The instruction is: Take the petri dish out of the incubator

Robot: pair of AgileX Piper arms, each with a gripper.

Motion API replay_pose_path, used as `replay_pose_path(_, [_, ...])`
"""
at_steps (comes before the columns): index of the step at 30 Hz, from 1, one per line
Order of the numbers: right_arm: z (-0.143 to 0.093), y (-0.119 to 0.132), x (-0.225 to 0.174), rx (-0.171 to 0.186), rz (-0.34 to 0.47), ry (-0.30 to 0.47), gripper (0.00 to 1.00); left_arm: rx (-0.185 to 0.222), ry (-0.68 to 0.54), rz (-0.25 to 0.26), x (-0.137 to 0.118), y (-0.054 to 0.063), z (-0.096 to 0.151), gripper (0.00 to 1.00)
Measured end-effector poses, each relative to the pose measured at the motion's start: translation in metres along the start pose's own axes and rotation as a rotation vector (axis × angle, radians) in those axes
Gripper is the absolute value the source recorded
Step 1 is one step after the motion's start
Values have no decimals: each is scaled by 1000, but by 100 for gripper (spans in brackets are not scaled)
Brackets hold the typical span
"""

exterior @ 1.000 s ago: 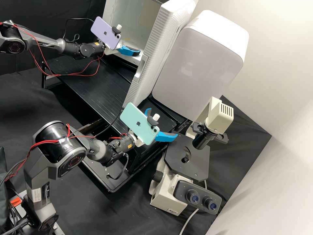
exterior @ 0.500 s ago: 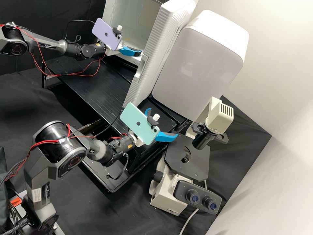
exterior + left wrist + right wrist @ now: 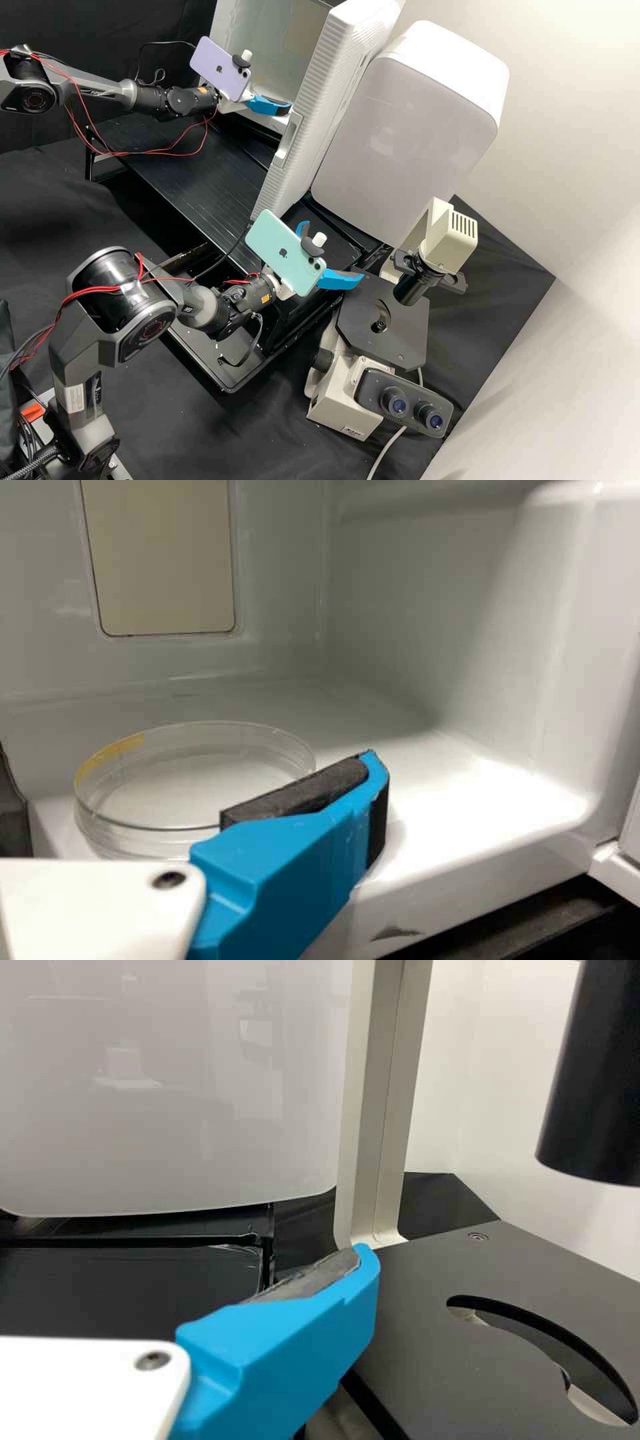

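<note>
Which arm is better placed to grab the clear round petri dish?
Left: its hand is at the white incubator, close to the petri dish; the right hand is by the black microscope stage.

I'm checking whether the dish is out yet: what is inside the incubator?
A clear petri dish lies on the incubator's white floor, a beige panel on the wall behind. The left gripper covers part of the dish's near rim.

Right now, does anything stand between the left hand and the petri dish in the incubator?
Nothing visible does. The left hand is at the mouth of the open incubator, with the petri dish close before it on the white floor.
</note>
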Motion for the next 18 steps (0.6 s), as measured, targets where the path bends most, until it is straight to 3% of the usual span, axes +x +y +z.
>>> replay_pose_path(15, [0,0,0,0,0,0,100,-5,-2,-1,2,0,2,100])
replay_pose_path(18, [0,0,0,0,0,0,100,20,3,-3,3,1,2,100])
